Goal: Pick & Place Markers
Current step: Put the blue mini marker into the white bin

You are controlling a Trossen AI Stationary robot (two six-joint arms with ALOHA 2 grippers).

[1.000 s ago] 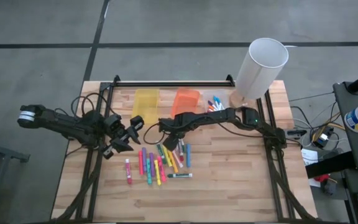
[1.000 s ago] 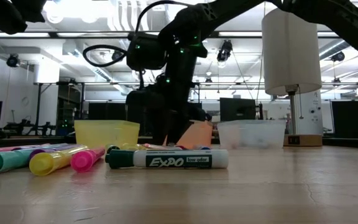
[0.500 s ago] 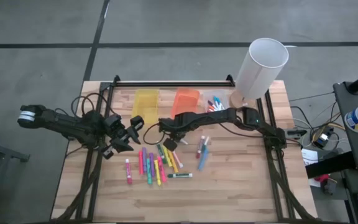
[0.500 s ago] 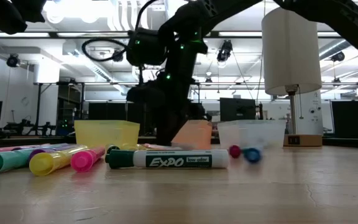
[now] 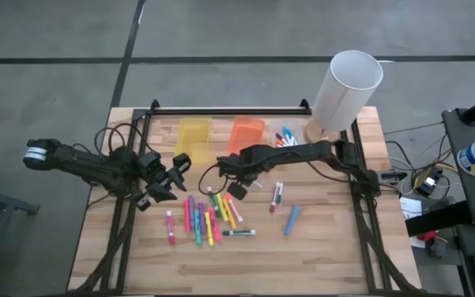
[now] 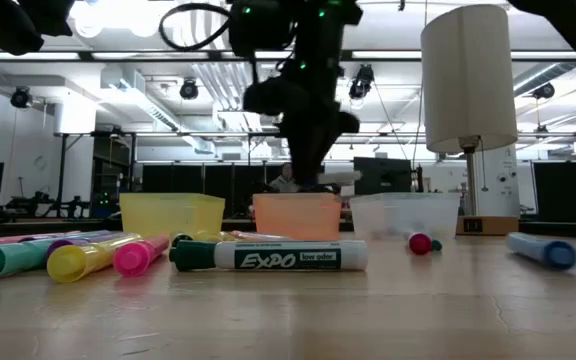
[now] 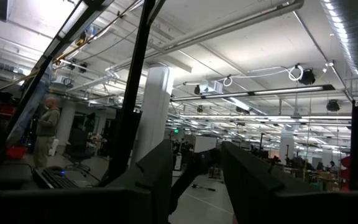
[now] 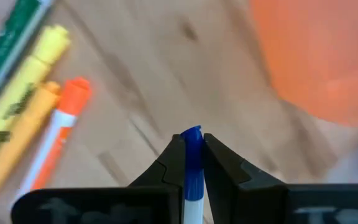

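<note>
Markers (image 5: 209,219): perhaps fourteen, tabletop.

Bins (image 5: 221,132) stand along the table's (image 5: 328,247) back edge, the cylinder (image 5: 346,91) at their right. Markers (image 5: 209,221) lie clustered before them, three more markers (image 5: 284,209) to the right.
</note>
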